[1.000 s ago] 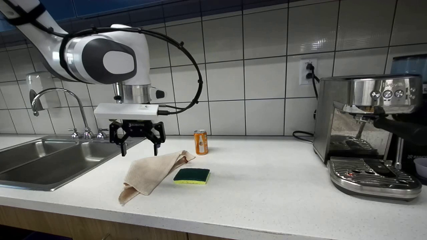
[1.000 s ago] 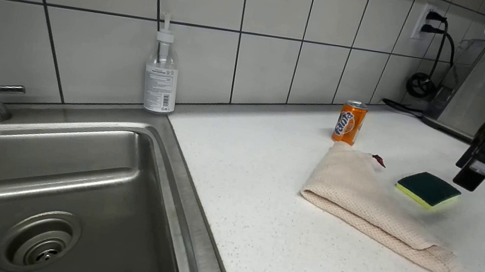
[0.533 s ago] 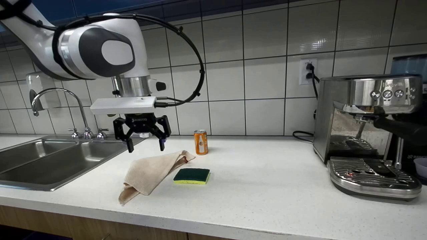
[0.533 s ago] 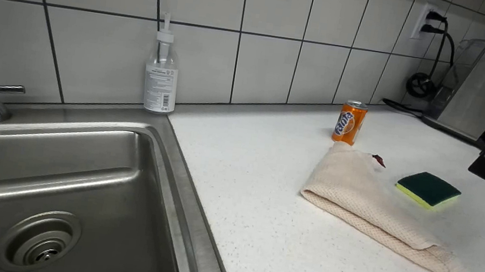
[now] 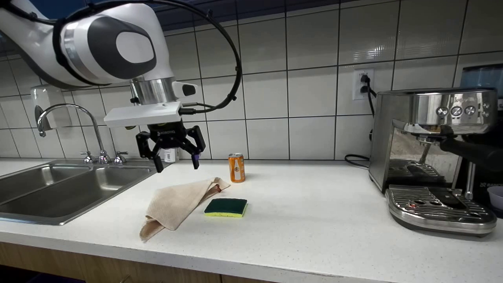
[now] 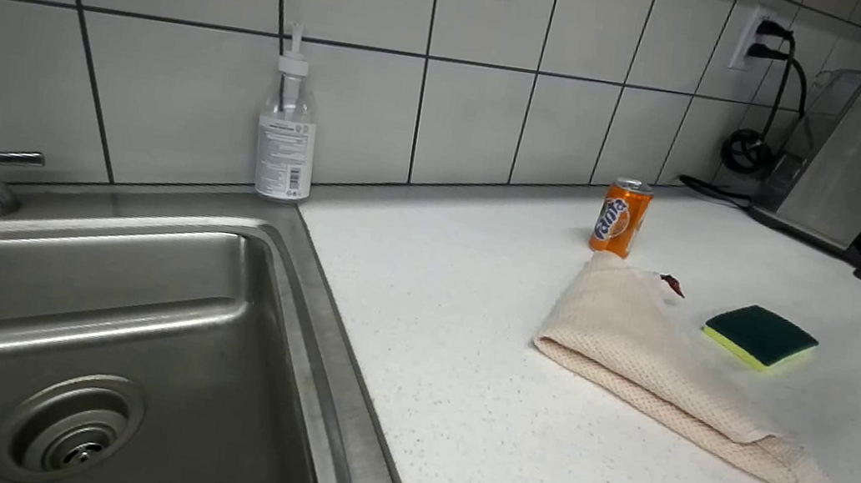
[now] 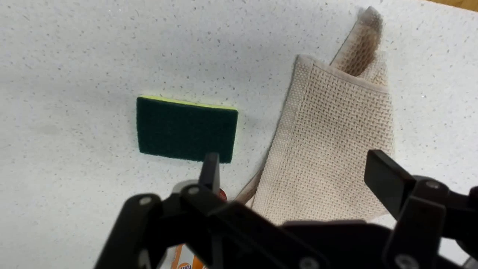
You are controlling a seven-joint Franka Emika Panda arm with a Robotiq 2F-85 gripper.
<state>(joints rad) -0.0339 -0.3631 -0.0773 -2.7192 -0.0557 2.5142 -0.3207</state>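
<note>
The claw [image 5: 177,167], spread wide and empty, hangs higher than the cloth [image 5: 173,206] lying on the surface [image 5: 314,214]. Beside the cloth is the sponge [image 5: 226,207]; near the cloth's end stands the can [image 5: 237,169], which a low sideways swing could topple.

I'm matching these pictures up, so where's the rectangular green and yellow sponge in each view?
In an exterior view: the rectangular green and yellow sponge, just left of centre, lower half.
In an exterior view: the sponge, right side, slightly below middle.
In the wrist view: the sponge, left of centre, about halfway up.
Shared landmark: the folded beige woven cloth, beside but not touching the sponge in every view.
</note>
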